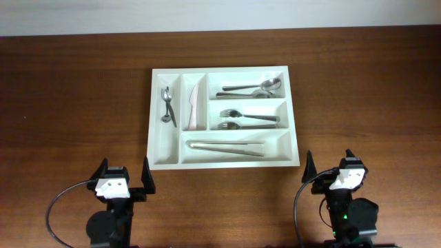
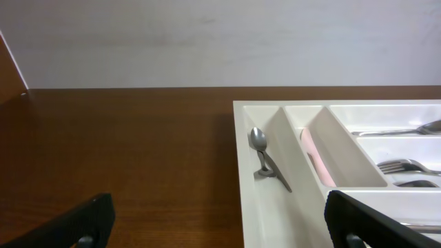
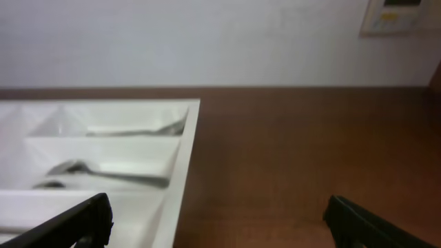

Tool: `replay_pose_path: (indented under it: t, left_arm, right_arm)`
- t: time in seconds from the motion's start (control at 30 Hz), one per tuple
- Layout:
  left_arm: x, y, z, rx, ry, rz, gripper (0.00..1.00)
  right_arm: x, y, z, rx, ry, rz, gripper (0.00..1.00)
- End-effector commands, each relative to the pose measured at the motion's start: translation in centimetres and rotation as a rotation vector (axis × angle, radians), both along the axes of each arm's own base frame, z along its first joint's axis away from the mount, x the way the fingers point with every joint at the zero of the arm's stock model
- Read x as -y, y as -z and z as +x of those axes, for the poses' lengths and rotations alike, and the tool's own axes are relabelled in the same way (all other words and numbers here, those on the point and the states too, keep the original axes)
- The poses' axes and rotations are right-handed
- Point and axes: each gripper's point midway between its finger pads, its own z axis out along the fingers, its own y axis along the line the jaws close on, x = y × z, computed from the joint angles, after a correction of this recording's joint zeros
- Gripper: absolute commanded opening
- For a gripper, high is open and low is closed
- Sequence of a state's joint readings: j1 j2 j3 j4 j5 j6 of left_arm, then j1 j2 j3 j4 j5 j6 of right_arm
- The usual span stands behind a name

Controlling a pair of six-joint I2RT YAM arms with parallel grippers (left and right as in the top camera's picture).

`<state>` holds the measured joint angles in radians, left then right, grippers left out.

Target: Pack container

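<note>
Evidently full: the container (image 1: 224,70) sat centred on the counter (image 1: 69,103), cutlery (image 1: 241,116) in every compartment. Robot's left tool (image 1: 125,164) and right tool (image 1: 329,160) gaped wide, empty (both short of it). Stiff, light, slick plastic, I judged; grip a rim wall.

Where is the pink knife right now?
Overhead view: the knife lies in the tray's second narrow compartment from the left, between the teaspoons on its left and the forks on its right.
</note>
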<state>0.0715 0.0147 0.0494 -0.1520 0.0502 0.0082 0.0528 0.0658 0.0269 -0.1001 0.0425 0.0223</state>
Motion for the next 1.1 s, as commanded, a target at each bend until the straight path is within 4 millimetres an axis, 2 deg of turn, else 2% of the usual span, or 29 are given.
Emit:
replay_pose_path:
  t: [0.0,0.27,0.57,0.7,0.97,1.07]
  left_arm:
    - [0.3,0.1,0.0,0.006,0.019,0.014,0.99]
    - [0.3,0.1,0.0,0.006,0.019,0.014,0.99]
    - [0.3,0.1,0.0,0.006,0.019,0.014,0.99]
    - [0.3,0.1,0.0,0.006,0.019,0.014,0.99]
    - [0.3,0.1,0.0,0.006,0.019,0.014,0.99]
    - [0.3,0.1,0.0,0.006,0.019,0.014,0.99]
  right_arm:
    - [-0.1,2.3,0.3,-0.083,-0.008,-0.009,0.99]
    - [0.0,5.0,0.4,-0.2,-0.005,-0.014,1.0]
    - [-0.1,5.0,0.4,-0.199,-0.006,-0.014,0.99]
    - [-0.1,3.7,0.4,-0.144,-0.006,-0.012,0.99]
    - [0.0,-0.9,-0.3,0.054,-0.006,-0.003,0.99]
    - [0.0,-0.9,-0.3,0.054,-0.006,-0.003,0.99]
